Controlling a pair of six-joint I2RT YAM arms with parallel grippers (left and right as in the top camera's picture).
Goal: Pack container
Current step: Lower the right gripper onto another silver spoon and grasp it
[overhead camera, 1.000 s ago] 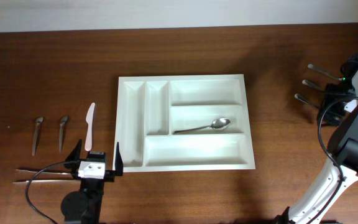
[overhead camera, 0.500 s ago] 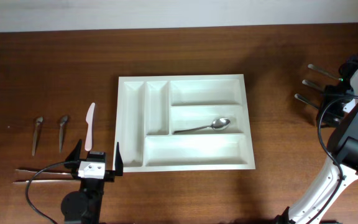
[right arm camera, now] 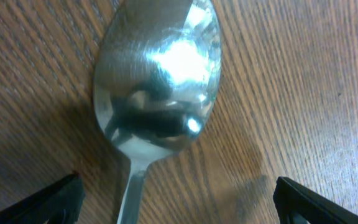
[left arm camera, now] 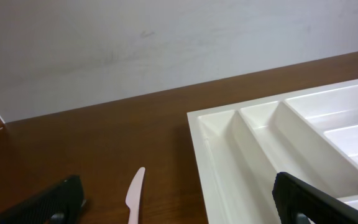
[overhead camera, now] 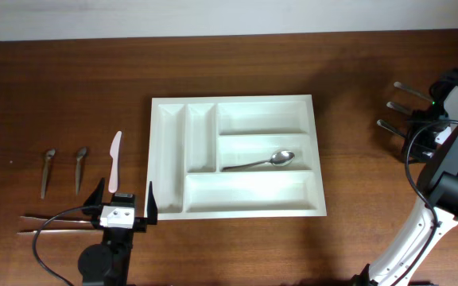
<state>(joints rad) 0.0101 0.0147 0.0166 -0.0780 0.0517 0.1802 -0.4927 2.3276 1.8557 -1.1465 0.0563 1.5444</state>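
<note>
Right gripper is spread wide and holding nothing, its two black fingertips straddling a metal spoon that lies bowl-up on the table, out at the right edge among a few other metal pieces. I'd call that spoon stiff, slick and very low to the wood. The thin neck just below the bowl looks like the place to pinch, since the rounded bowl would likely slide out.

Left gripper is also wide and empty, parked just off the container's near-left corner, with a pale plastic knife right beside it.

The container sits mid-table, well apart from the right arm. It looks light, rigid and smooth-walled, so it could skid if nudged. Any hold belongs on the rim. One packed spoon lies in the middle long compartment. The other four compartments show nothing inside.
</note>
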